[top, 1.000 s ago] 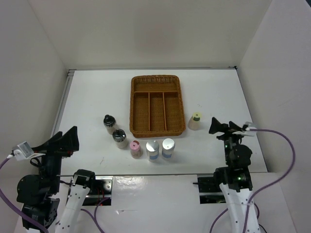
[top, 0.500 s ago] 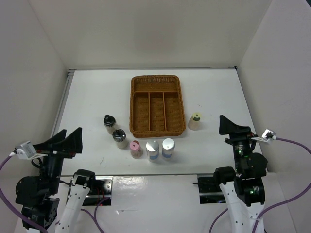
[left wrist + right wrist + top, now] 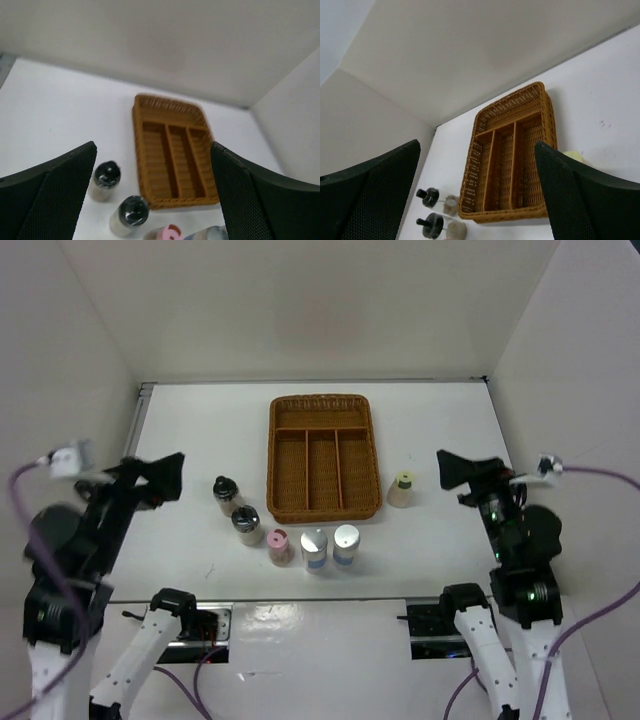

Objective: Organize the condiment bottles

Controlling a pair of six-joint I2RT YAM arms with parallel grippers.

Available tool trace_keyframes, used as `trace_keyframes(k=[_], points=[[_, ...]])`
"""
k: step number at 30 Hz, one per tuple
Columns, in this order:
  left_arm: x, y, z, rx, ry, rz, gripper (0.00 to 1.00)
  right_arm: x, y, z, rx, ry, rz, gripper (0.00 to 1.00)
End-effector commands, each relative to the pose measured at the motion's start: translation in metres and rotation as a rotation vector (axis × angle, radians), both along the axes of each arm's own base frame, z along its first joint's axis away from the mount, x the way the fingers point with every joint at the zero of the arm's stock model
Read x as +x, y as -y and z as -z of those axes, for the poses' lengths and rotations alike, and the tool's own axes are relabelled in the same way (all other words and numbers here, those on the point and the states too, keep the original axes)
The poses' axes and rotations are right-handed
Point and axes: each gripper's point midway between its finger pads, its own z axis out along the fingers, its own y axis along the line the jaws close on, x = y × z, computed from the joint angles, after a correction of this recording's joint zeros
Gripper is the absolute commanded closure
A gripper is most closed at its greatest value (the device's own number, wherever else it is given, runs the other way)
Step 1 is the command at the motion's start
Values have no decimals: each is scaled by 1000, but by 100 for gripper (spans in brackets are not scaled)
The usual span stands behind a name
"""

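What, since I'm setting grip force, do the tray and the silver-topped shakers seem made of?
Tray: woven wicker or rattan, matte brown. The basket-weave texture shows on its walls and dividers.
Silver-topped shakers: the tops look like pale, smooth metal, though metallised plastic is possible. The bodies with blue bands are too small to judge.

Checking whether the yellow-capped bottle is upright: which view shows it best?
The top view: the yellow-capped bottle stands whole, right of the tray. The right wrist view shows only a sliver of its cap; the left wrist view misses it.
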Motion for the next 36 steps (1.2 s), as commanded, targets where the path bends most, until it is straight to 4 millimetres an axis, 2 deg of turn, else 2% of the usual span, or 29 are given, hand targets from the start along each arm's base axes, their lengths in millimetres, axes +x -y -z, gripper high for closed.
trace_keyframes(k=[1,3,5,6,8,9,12,13,14,19,24,26,27,29,34,36], points=[[60,12,79,143,-377,24,0,36,-13,-30,-151,-43,-68,1],[85,14,107,178,-509,20,0,59,-9,-27,-232,-110,-48,1],[98,15,127,213,-591,26,0,72,-9,-20,-286,-167,-50,1],[107,17,144,225,-658,30,0,85,-9,-7,-337,-240,-62,1],[115,18,156,244,-704,35,0,95,-13,8,-378,-312,-87,1],[120,19,166,261,-741,40,0,101,-17,24,-394,-384,-99,1],[133,16,181,302,-805,28,0,106,-15,41,-417,-447,-70,1],[137,15,182,306,-813,20,0,107,-13,42,-419,-449,-61,1],[142,14,192,316,-849,12,0,109,-14,52,-423,-475,-66,1],[156,20,206,325,-874,23,0,118,-19,95,-399,-583,-90,1],[159,16,229,326,-928,-5,5,122,-18,99,-387,-588,-73,1],[160,15,234,319,-927,-18,5,128,-15,112,-407,-629,-61,1],[158,15,239,321,-939,-17,5,131,-16,112,-408,-635,-62,1],[157,15,247,326,-963,-16,5,136,-20,130,-412,-686,-88,1],[157,17,264,324,-1009,-7,5,144,-23,134,-411,-693,-98,1],[160,19,266,320,-1009,2,8,143,-21,139,-415,-704,-89,1]])
